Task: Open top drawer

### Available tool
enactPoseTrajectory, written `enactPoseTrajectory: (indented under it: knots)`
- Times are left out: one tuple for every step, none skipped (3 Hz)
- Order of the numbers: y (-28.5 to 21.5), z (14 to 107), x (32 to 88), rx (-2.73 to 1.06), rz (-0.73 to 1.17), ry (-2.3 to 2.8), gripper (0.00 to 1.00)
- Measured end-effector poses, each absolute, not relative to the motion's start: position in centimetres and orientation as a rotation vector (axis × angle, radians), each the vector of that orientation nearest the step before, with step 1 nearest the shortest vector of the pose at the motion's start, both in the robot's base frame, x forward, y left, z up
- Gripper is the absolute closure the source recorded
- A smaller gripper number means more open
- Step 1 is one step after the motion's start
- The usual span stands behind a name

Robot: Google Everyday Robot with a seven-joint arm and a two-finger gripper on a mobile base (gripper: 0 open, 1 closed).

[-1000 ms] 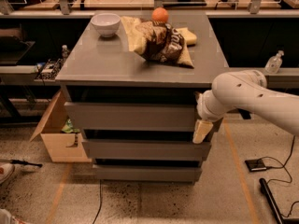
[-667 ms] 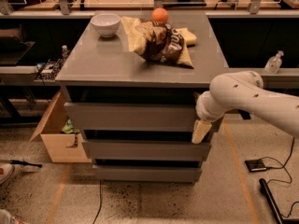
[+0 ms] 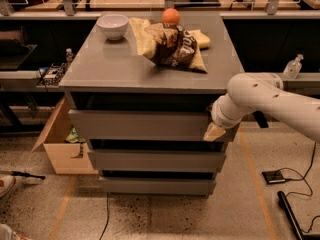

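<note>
The top drawer [image 3: 140, 125] is the widest grey front of three under the grey cabinet top [image 3: 125, 64]. It stands out a little from the cabinet, with a dark gap above it. My gripper [image 3: 213, 130] is at the drawer front's right end, on the white arm [image 3: 270, 101] that reaches in from the right. One tan fingertip [image 3: 213, 132] shows against the panel's right edge. The drawer's inside is hidden.
Two narrower grey drawer fronts [image 3: 156, 160] sit below. On the cabinet top are a white bowl [image 3: 112, 25], a brown chip bag [image 3: 170, 45], an orange [image 3: 171, 16] and a yellow sponge [image 3: 200, 38]. An open cardboard box [image 3: 60, 144] stands at the cabinet's left. Cables [image 3: 295, 184] lie on the floor at right.
</note>
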State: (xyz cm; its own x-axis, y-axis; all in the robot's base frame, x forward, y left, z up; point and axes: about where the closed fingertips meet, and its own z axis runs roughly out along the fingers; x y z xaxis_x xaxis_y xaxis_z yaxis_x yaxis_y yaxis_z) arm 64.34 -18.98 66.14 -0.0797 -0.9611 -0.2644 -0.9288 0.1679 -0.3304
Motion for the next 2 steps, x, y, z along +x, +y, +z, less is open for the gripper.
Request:
enactPoseTrajectory:
  knots:
    - [-19.7,66.9,62.3,-1.736,-0.033,2.123,0.62]
    - [-20.3,68.5,59.4,-1.655,-0.019,2.196,0.87]
